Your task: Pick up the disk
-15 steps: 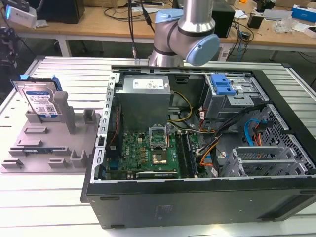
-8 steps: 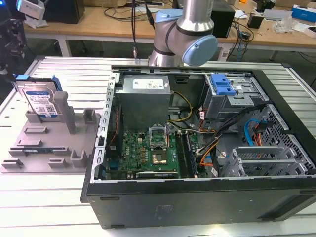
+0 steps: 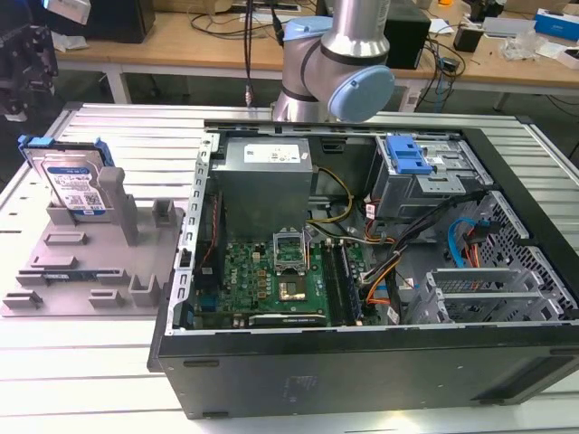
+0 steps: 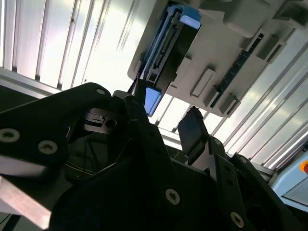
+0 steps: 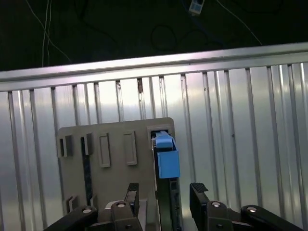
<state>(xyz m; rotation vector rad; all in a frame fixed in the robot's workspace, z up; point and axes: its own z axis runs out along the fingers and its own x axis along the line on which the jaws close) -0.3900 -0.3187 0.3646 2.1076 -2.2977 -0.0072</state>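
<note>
Disk [image 3: 68, 181], flat silver hard drive with blue plastic rails, stood on edge in grey plastic fixture [image 3: 81, 271] at exterior view's left. Black gripper [image 5: 165, 192] was wide open, empty, short of disk. Risk seemed: skewed closing might clip fixture, tilt disk.

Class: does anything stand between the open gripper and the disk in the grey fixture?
Nothing visible does. In the first wrist view the open gripper lines up with the disk, which stands in the grey fixture.
</note>
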